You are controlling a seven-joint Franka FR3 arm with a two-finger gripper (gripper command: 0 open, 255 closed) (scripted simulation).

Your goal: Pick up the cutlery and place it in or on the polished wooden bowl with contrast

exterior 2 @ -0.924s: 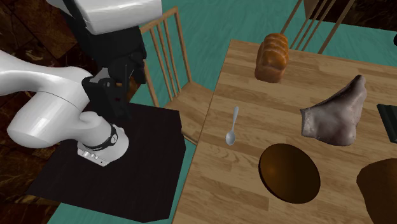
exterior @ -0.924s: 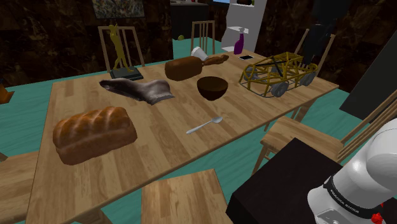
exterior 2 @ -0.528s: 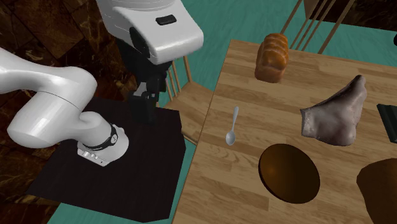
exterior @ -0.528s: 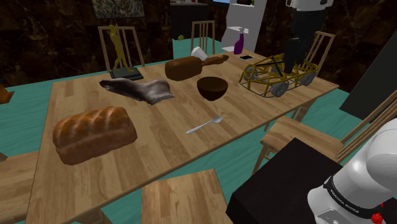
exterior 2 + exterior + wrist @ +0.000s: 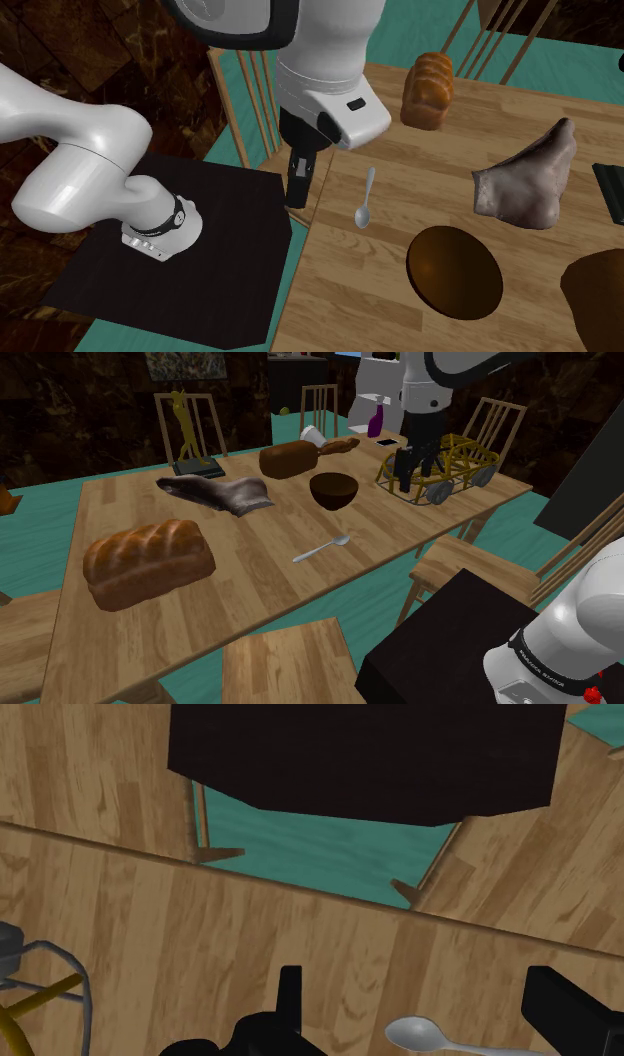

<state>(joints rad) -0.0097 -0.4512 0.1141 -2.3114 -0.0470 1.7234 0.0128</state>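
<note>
The spoon (image 5: 322, 548) lies flat on the wooden table (image 5: 250, 592), not far from the edge on the stand's side. Its bowl end is the end nearer the dark wooden bowl (image 5: 333, 490), which sits a little further in and apart from the spoon.

The black gripper (image 5: 297, 185) hangs in the air about over the table's edge. In the second exterior view it is just beside the spoon and touches nothing. In the wrist view its two fingers (image 5: 290, 999) are spread wide, and the spoon's bowl end shows between them with neither finger on it.

The white arm (image 5: 320, 60) arches over from the black stand (image 5: 180, 250).

Also on the table are a loaf of bread (image 5: 148, 560), a crumpled grey lump (image 5: 215, 492) and a yellow wire cart (image 5: 437, 467) towards the shoulder view's right. A wooden chair (image 5: 460, 567) stands by the table on the teal floor (image 5: 520, 517).
</note>
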